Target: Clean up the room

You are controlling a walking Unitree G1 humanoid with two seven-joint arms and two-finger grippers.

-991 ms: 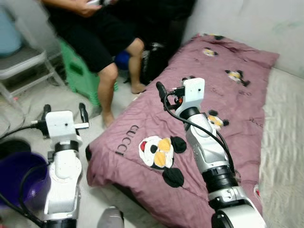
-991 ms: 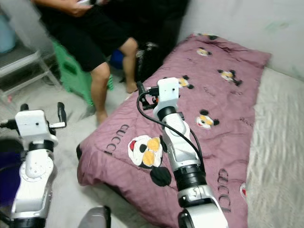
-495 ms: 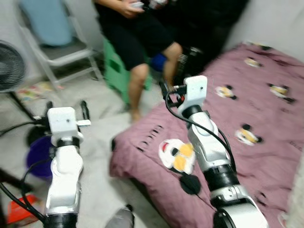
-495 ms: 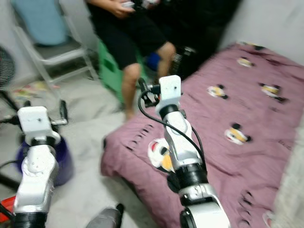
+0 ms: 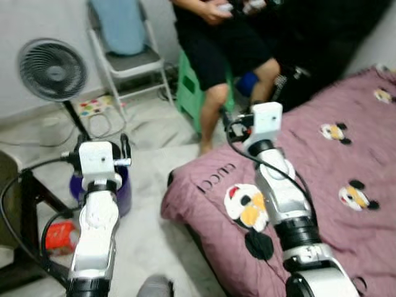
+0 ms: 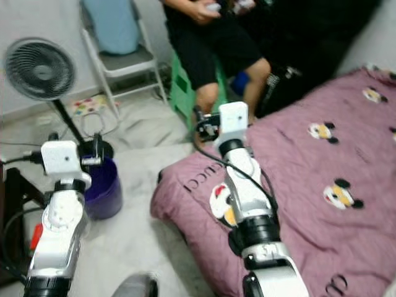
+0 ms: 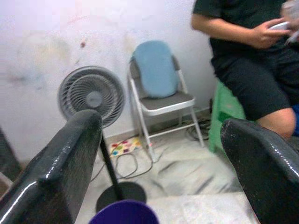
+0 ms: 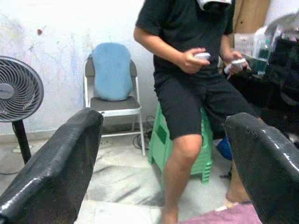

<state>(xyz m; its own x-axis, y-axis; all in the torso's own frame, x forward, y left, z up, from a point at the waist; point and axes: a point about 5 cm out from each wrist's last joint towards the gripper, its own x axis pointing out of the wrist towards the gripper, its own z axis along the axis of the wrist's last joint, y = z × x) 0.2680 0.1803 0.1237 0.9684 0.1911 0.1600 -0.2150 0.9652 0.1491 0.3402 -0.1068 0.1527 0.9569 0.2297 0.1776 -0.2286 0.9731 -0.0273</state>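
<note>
While both claws gape, floor (image 5: 154, 204) lies open.

A bed (image 5: 346, 148) is found on the right, with a blanket (image 5: 322, 179) spread on it. A bucket (image 6: 102, 185) is set on the floor (image 5: 148, 247) to the left of the bed. Farther left, a fan (image 5: 52, 71) is placed, with a folding chair (image 5: 127, 59) to its right. A person (image 5: 229, 43) is seated on a stool (image 5: 189, 93) beyond the bed's near-left corner.

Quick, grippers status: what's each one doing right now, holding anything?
Left gripper: open, holding nothing, raised above the purple bucket.
Right gripper: open, holding nothing, raised over the edge of the maroon blanket.
</note>
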